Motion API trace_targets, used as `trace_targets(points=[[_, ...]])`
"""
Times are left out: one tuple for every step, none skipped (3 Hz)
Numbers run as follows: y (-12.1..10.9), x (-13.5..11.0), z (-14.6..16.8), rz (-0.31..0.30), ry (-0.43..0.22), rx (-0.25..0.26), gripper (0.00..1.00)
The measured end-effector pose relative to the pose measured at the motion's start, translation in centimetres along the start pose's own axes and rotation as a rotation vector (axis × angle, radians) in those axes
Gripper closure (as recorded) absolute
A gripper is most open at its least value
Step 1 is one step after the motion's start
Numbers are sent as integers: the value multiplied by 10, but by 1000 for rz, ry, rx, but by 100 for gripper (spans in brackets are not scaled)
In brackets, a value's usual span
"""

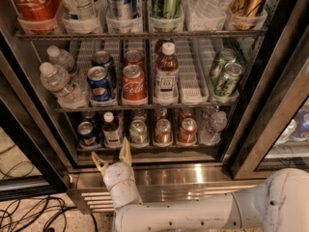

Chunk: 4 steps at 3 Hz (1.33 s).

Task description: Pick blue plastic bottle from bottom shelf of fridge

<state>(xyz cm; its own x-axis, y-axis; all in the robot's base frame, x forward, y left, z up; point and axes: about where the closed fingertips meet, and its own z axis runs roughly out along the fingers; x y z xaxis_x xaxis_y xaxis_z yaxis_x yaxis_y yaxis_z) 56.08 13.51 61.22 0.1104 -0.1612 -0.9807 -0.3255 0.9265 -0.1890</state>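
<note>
While your gripper (110, 151) hangs w/ fingers spread wide just below the bottom shelf (203, 149) lip, you're on approach. The blue plastic bottle (111, 130) stands upright just above, 2nd lane from left. Next: reach fwd, straddle it, and clear the silver can (138, 132) beside it.

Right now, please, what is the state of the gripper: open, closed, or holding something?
Gripper: open, holding nothing. It is in front of the bottom shelf, near the blue plastic bottle but not touching it.
</note>
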Motion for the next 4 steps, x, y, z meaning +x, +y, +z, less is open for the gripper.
trace_targets(points=[[0, 2, 7, 6, 4, 9, 26], [1, 2, 17, 9, -1, 18, 27], [1, 3, 25, 9, -1, 30, 29], [-1, 5, 31, 8, 0, 46, 37]])
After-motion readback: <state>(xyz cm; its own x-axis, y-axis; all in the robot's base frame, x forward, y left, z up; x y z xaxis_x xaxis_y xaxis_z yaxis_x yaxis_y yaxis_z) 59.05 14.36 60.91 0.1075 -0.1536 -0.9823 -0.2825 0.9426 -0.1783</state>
